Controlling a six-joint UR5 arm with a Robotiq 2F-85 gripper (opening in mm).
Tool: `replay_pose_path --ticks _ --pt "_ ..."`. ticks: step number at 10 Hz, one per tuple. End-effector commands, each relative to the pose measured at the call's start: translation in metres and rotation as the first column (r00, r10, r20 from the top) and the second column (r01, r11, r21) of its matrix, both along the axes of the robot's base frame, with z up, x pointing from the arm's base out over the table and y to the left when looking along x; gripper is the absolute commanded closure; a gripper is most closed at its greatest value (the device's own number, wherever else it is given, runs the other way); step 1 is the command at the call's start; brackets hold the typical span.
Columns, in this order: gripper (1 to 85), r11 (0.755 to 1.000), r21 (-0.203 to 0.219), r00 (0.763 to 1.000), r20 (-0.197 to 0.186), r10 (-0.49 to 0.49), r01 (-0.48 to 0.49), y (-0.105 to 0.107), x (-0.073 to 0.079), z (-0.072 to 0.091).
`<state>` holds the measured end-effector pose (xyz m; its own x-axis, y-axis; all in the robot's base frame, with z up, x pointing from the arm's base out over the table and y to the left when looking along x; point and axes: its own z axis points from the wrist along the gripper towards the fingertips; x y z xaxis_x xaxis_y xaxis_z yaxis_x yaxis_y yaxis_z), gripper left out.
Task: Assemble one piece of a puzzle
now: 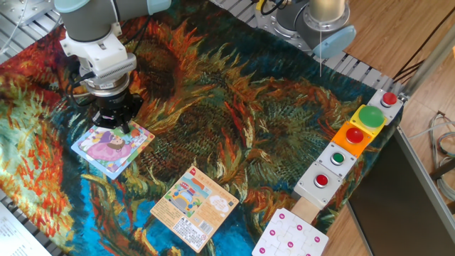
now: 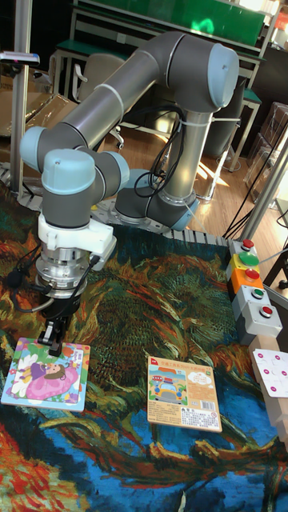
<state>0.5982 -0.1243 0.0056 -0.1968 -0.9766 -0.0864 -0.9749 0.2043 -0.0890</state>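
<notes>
The puzzle [image 1: 110, 148] [image 2: 44, 374] lies flat on the painted cloth at the left, showing a pink-purple figure and a light-blue rim. My gripper [image 1: 119, 128] [image 2: 54, 346] points straight down, its dark fingertips resting at the puzzle's far edge. The fingers stand close together. I cannot make out the piece as a separate thing; it may be hidden under the fingertips. Whether anything is held between the fingers does not show.
An orange printed card [image 1: 193, 206] [image 2: 182, 394] lies right of the puzzle. A white board with pink dots [image 1: 291, 237] sits at the front right. A row of button boxes [image 1: 350, 142] [image 2: 248, 288] lines the right edge.
</notes>
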Motion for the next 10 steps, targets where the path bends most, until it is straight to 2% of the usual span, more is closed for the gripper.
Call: replay_pose_path --ticks 1,10 --pt "84.3 1.000 0.015 1.000 0.003 -0.007 0.007 0.0015 -0.0002 0.0020" --pt "84.3 1.000 0.007 1.000 -0.003 -0.005 0.005 -0.0004 0.0000 0.0032"
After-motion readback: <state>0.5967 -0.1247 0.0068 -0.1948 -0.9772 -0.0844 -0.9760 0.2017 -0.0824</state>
